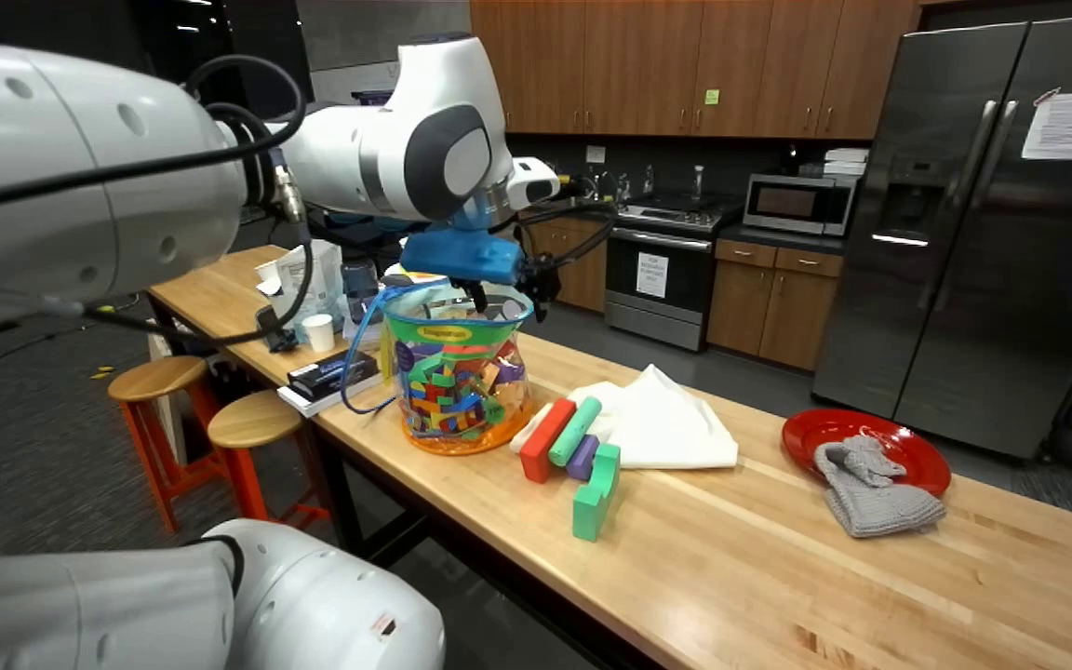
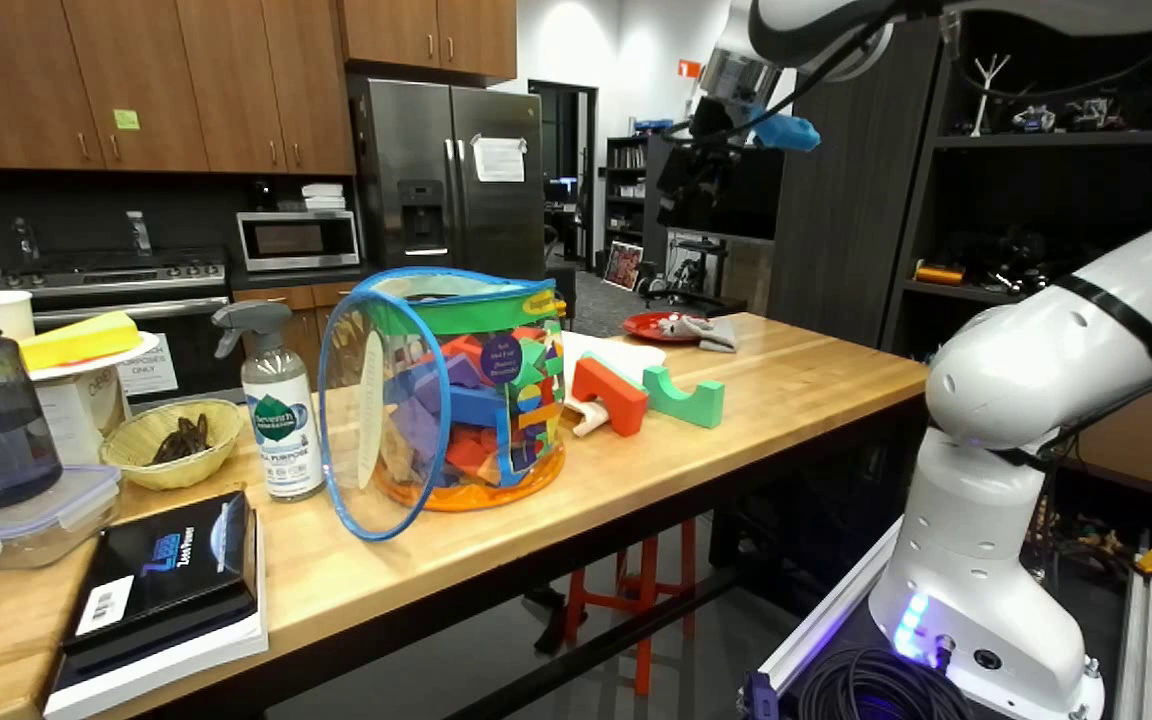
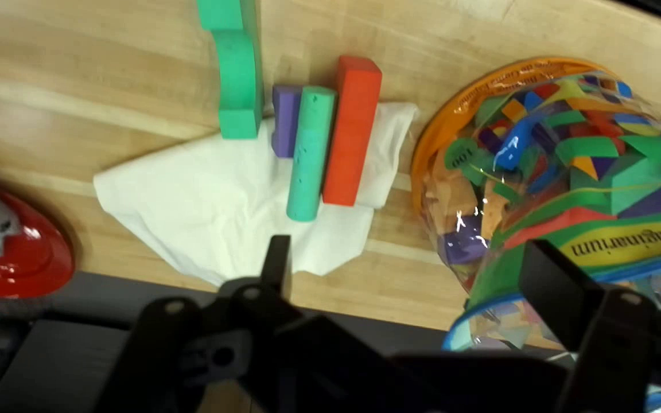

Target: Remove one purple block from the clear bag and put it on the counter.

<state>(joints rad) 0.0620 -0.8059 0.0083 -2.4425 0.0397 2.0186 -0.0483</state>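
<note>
The clear bag, full of many-coloured blocks, stands upright on the wooden counter (image 1: pixel 778 577). Its green band shows in both exterior views (image 1: pixel 406 330) (image 2: pixel 436 318) and in the wrist view (image 3: pixel 488 281). Purple blocks show through its wall, one low near the side in the wrist view (image 3: pixel 463 240). Another purple block (image 1: pixel 582 458) lies outside the bag, between a teal cylinder and a green arch; it also shows in the wrist view (image 3: pixel 286 120). My gripper (image 1: pixel 510 302) is open and empty above the bag's rim, offset to one side, with the fingers wide apart (image 3: pixel 408 252).
A red block (image 1: pixel 547 440) and the teal cylinder (image 1: pixel 575 431) lie partly on a white cloth, the green arch (image 1: pixel 597 493) at its edge. A red plate (image 1: pixel 806 423) bears a grey cloth. The bag's round lid (image 2: pixel 329 440) hangs open near a spray bottle (image 2: pixel 281 400).
</note>
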